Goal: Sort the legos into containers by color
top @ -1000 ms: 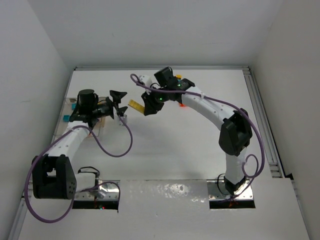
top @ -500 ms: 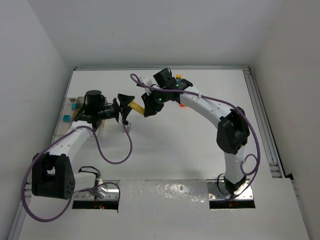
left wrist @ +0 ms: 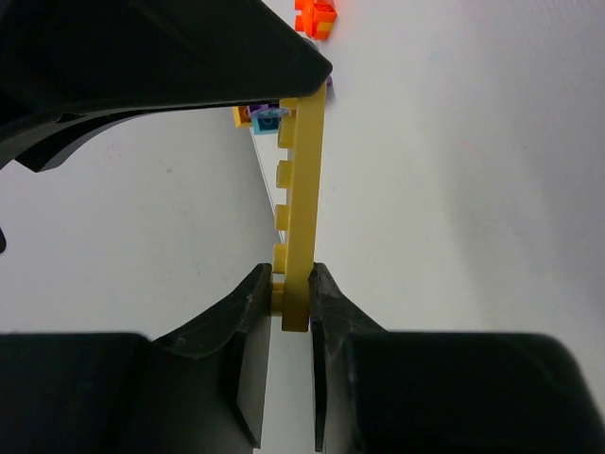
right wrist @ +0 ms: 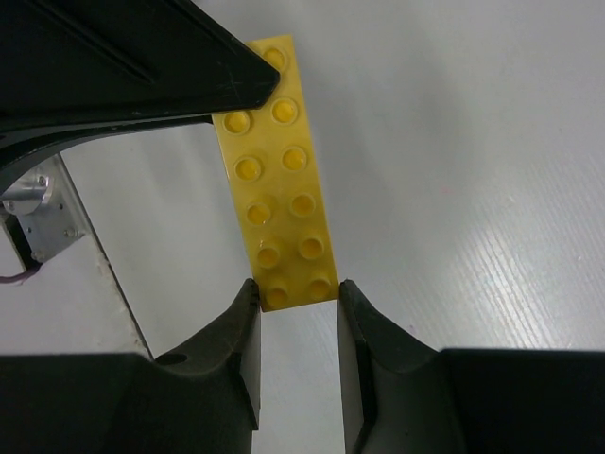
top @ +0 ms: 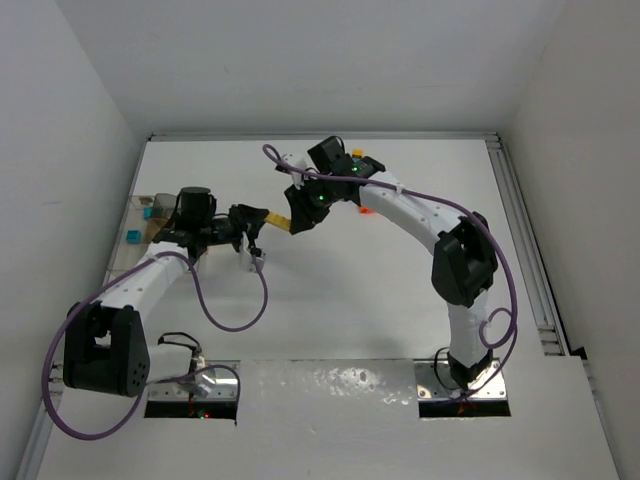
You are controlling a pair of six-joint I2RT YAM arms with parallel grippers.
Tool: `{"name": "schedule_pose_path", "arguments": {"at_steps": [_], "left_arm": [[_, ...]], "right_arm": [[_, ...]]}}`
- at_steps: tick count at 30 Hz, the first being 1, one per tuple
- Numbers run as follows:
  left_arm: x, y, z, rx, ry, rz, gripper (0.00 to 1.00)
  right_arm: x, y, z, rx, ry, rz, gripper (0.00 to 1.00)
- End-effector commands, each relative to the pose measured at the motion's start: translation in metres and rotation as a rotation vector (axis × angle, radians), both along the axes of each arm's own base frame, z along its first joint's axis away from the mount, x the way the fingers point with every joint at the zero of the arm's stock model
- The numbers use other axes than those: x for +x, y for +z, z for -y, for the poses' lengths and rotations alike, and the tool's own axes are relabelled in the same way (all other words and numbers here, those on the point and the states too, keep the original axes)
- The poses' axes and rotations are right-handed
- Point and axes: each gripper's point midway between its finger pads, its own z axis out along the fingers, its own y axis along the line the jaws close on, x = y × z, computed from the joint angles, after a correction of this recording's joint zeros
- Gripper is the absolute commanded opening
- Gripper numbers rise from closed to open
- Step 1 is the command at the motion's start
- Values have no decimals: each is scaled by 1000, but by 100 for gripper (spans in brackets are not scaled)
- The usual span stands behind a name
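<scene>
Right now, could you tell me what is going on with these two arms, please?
Both arms hold one long yellow lego plate between them over the table. The left pincer is shut on one end, across its thickness; the right pincer is shut on the other end, across its width. It looks like a handover, though I cannot tell which way. An orange brick lies loose on the table.

White matte table (top: 340, 300): plain white wall (top: 320, 60) behind it, aluminium rail (top: 527, 250) along its right edge, glossy white panel (top: 330, 382) at its near edge.
</scene>
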Motion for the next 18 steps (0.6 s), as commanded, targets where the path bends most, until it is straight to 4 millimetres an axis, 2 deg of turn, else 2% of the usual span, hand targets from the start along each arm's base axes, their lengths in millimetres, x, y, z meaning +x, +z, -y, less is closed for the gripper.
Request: {"name": "schedule_pose_path", "arguments": {"at_steps": [1, 2, 3, 4, 5, 6, 7, 8, 9, 11, 12, 15, 17, 18], "left_arm": [[-10, 19, 16, -54, -69, 12, 0], [-7, 23, 15, -63, -46, 8, 0], [-3, 22, 10, -55, -3, -9, 0], [2, 19, 2, -50, 66, -42, 0], [4, 19, -2, -50, 105, -63, 0], [6, 16, -8, -65, 156, -111, 0], [9, 13, -20, -58, 213, -138, 0], [9, 11, -27, -55, 237, -163, 0], [6, 4, -34, -51, 266, -211, 0], [12, 5, -58, -71, 350, -247, 0], [14, 5, -75, -94, 415, -282, 0], [13, -7, -101, -100, 513, -390, 0], [24, -10, -132, -139, 647, -476, 0], [33, 0, -157, -177, 730, -490, 0]], "right_arm": [[16, 33, -18, 88, -17, 115, 0], [18, 33, -17, 83, -32, 116, 4], [22, 36, -14, 75, -60, 129, 13], [25, 35, -11, 67, -81, 138, 40], [35, 40, -5, 64, -135, 166, 59], [39, 44, -2, 71, -163, 177, 65], [42, 39, 5, 69, -193, 172, 71], [54, 55, 12, 122, -254, 193, 75], [54, 49, 18, 130, -284, 174, 80], [63, 57, 29, 180, -351, 164, 82], [70, 64, 41, 206, -389, 186, 85], [80, 75, 60, 228, -447, 232, 87], [82, 74, 68, 212, -459, 257, 87], [82, 76, 71, 207, -459, 273, 87]]}}
